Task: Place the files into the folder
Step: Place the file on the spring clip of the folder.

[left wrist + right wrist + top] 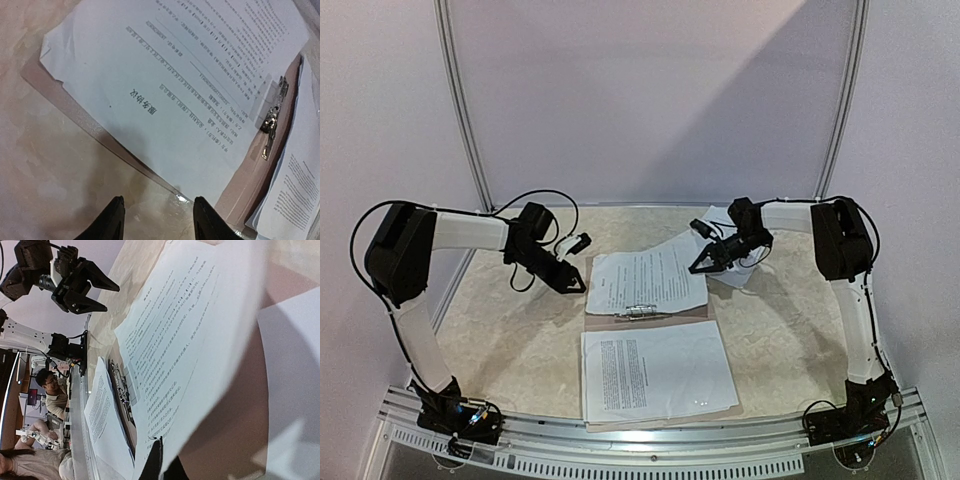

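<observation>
Over the table (510,335), both elbows bent, right end effector (703,264) pinches files (645,281).

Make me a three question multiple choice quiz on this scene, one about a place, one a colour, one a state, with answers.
1. Where is the metal clip? A. At the middle of the folder, between two sheets. B. At its far edge. C. In a gripper.
2. The folder's colour? A. Blue. B. Tan-brown. C. Green.
3. The left gripper is: A. Shut on paper. B. Open, empty. C. Shut on the clip.
Answers: A, it sits between the upper sheet and the lower sheet; B, its bare strip shows tan; B, its fingers stand apart with nothing between them.
</observation>
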Action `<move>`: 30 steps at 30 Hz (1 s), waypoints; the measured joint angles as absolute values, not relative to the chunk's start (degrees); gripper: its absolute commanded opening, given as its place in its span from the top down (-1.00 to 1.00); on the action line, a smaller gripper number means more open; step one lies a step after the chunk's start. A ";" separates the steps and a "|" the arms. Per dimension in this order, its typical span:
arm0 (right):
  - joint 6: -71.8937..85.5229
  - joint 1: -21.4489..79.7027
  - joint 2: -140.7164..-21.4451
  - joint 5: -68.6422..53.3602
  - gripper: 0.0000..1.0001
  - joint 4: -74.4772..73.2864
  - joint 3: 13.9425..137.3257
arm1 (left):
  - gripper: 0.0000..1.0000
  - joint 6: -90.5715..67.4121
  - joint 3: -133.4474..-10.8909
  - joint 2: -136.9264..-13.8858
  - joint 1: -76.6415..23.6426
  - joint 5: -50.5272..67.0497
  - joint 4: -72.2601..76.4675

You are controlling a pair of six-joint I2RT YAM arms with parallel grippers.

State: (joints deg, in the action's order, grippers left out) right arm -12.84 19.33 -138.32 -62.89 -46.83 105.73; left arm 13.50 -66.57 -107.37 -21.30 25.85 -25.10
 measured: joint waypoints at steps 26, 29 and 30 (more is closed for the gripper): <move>-7.46 19.33 -141.84 -53.17 0.13 -45.04 110.43 | 0.05 13.52 -64.49 -110.28 -24.05 26.61 -23.18; -6.13 19.33 -141.82 -51.31 -0.03 -45.25 110.93 | 0.05 13.72 -64.49 -110.28 -24.05 26.55 -23.20; -5.85 19.35 -141.71 -50.54 -0.05 -45.21 111.33 | 0.05 13.80 -64.47 -110.28 -24.05 26.57 -23.22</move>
